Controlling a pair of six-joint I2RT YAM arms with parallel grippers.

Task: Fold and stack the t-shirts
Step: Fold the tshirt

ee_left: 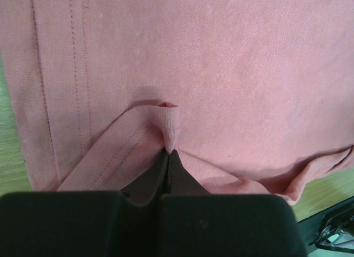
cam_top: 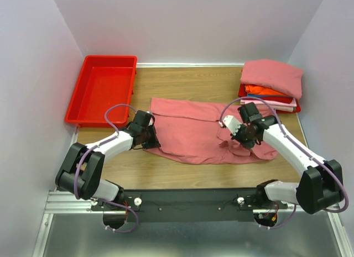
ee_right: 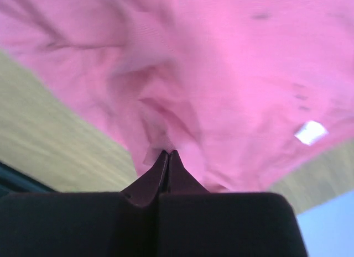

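Fold beginning: your left pincer (ee_left: 168,153) and right pincer (ee_right: 167,153) are clamped shut on the salmon-pink t-shirt (cam_top: 193,130) beside the red bin (cam_top: 102,91); next, probably open the right pincer and keep the left still.

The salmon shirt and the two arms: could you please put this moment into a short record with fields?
shirt: salmon, spread on the table, wrinkled at its right end
left fingers: shut on a fold of the shirt's hemmed edge
right fingers: shut on bunched cloth of the shirt, near its white tag
stack: folded shirts, far right corner
bin: red, far left
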